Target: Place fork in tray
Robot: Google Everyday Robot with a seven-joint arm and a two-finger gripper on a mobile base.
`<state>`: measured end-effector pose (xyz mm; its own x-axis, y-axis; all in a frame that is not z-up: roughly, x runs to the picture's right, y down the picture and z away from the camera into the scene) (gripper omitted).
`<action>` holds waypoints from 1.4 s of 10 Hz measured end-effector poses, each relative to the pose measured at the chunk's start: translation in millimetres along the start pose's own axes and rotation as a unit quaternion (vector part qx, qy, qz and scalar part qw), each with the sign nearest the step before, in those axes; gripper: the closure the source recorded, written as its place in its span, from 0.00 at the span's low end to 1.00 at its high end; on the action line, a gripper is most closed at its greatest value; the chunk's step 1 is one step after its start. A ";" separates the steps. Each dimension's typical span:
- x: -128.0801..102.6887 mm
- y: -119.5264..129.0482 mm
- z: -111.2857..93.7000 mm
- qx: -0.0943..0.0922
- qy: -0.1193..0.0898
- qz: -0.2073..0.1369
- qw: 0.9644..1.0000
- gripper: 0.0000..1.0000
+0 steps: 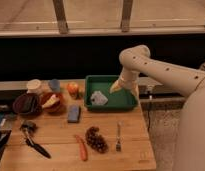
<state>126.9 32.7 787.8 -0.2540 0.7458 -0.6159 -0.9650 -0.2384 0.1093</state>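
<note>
The gripper [115,88] hangs over the right side of the green tray [107,106], high above the tray's floor. The gripper is open.

The fork [118,136] is not in the tray. It lies flat on the wooden table [132,157], in front of the gripper, nearer to the camera and well apart from it. It is past the tray's front wall and points from front to back.

Just to the left of the gripper, a pale crumpled thing [99,98] lies inside the tray.

In front of the gripper and a bit to the left, near the fork, sits a dark bunch [96,139] that may be grapes. An orange carrot [81,147] lies just beside the bunch.

Farther left of the gripper there is a blue block [74,113] on the table. A round orange fruit [72,88] sits just beside the tray's left wall. Past that are two dark bowls [27,104] and two small cups [34,85].

Far to the left and near the front edge lies a black-handled tool [34,143].
</note>
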 end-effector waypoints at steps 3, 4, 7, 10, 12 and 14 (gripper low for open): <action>0.0 0.0 0.0 0.000 0.000 0.000 1.000 0.20; 0.0 0.0 -0.1 0.000 0.000 0.000 1.000 0.20; 6.1 0.1 5.5 0.017 0.007 -0.014 1.000 0.20; 51.0 -4.2 20.4 0.044 0.025 -0.042 0.998 0.20; 79.6 -3.3 31.1 0.050 0.038 -0.059 0.996 0.20; 98.9 -0.8 54.2 0.052 0.062 -0.072 0.994 0.20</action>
<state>99.0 140.3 769.1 -0.1095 0.6837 -0.7216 -0.9939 -0.0651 0.0891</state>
